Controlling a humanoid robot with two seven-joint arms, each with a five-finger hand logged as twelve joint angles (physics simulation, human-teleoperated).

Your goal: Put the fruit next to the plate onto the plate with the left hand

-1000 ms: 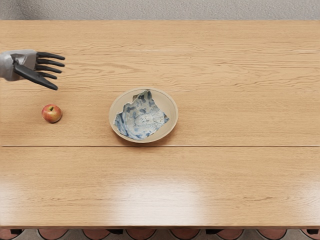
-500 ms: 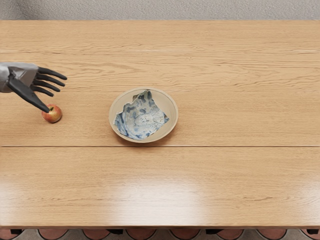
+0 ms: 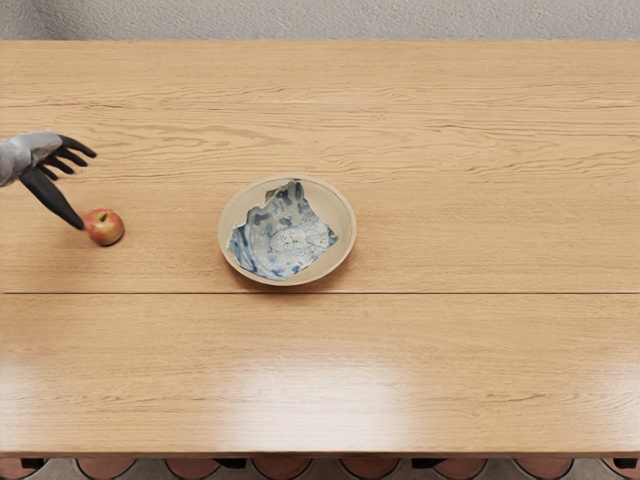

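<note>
The fingers (image 3: 72, 152) are hanging loosely curled, gripping nothing. The thumb is reaching the apple's (image 3: 104, 227) left side, but contact is unclear. The left hand (image 3: 40, 165) has been sinking toward a grasp. The apple is lying unmoved on the table (image 3: 450, 350), left of the plate (image 3: 344, 228). The picture's edge is cutting off the arm.

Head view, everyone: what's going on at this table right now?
The left hand, at the left edge, is open beside the apple, one finger pointing down to its left side, not grasping it. The apple lies on the table, left of the plate and apart from it. The right arm is out of view.
</note>
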